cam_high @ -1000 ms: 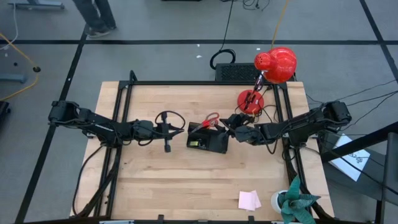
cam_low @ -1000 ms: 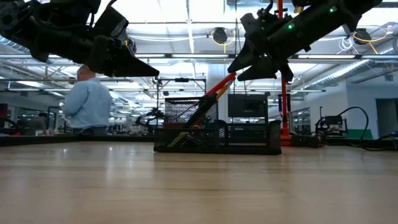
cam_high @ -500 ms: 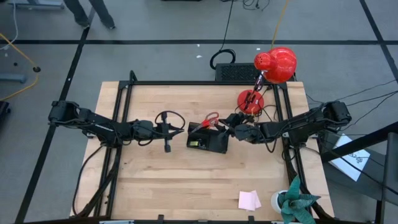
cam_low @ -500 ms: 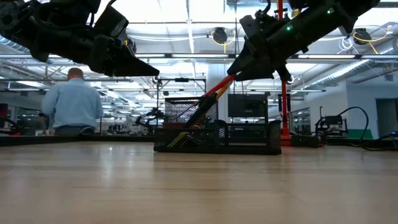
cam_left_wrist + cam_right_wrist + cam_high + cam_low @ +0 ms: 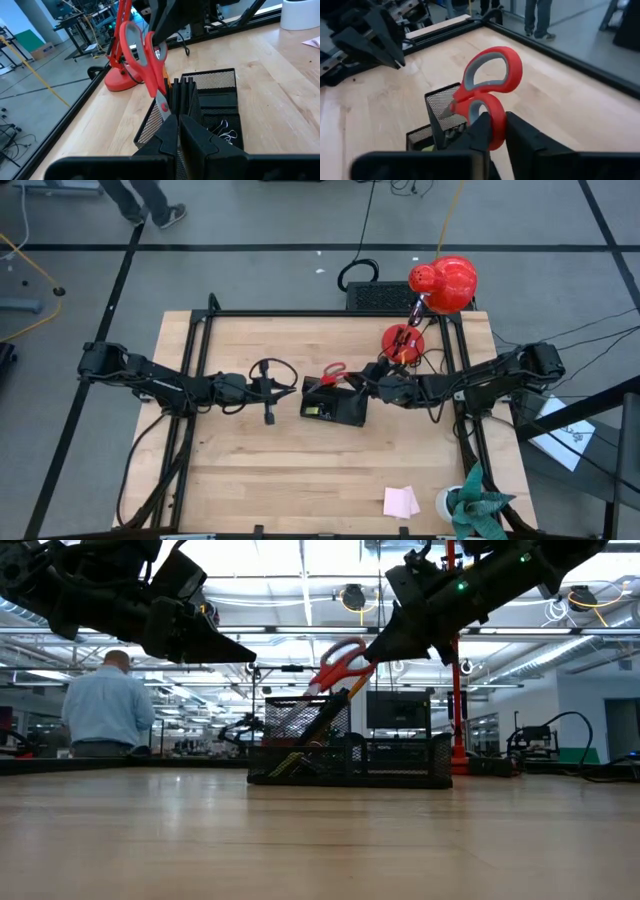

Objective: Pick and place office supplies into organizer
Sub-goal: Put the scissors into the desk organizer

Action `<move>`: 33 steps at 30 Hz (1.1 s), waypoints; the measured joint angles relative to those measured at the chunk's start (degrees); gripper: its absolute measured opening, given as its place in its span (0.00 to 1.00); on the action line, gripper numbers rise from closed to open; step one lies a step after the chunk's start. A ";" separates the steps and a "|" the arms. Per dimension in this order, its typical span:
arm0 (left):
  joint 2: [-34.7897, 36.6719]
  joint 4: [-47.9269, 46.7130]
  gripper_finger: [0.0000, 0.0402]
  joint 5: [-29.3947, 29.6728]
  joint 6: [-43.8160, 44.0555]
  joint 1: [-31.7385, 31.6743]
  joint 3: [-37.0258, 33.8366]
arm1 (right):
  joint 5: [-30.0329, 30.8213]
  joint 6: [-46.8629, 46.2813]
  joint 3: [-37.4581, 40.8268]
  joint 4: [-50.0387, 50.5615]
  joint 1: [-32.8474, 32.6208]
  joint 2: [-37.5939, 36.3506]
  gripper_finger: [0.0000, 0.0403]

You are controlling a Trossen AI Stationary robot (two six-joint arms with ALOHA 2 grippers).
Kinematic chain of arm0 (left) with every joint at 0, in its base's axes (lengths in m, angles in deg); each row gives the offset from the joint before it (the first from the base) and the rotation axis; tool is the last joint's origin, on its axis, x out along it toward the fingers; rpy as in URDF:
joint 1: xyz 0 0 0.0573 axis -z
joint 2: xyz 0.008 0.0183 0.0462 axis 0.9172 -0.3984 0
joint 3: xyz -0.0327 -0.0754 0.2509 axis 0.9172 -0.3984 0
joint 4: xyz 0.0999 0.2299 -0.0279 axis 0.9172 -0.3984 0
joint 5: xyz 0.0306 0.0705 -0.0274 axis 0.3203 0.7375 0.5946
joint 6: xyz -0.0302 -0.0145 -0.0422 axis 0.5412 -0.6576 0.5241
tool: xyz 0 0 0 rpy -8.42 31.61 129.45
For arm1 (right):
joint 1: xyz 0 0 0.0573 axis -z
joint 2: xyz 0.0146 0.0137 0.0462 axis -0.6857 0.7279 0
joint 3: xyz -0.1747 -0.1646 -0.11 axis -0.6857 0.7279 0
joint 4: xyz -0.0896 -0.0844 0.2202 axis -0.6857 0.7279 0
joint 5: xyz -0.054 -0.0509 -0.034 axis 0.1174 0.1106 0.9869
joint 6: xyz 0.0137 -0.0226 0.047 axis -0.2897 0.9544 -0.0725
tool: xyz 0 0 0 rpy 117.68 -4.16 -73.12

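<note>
Now the right pincer (image 5: 492, 131) is clamped on the lower red handle loop of the scissors (image 5: 487, 92), blades down in the organizer (image 5: 335, 408); stiff, light and top-heavy, they look best gripped at the handles, while the left pincer (image 5: 269, 402) hovers shut nearby.

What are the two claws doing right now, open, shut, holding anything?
Left gripper: shut, empty, hovering left of the organizer.
Right gripper: shut on the scissors by a red handle, above the organizer.
</note>
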 joint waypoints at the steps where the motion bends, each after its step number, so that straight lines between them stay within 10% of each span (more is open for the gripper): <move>1: 0.00 0.00 0.06 0.00 0.00 -0.02 0.00 | -0.06 1.53 0.00 -0.61 -0.02 0.00 0.06; 33: 0.02 -1.58 0.06 0.15 -1.20 -0.02 0.00 | 0.03 20.73 -10.45 14.08 -0.94 2.82 0.06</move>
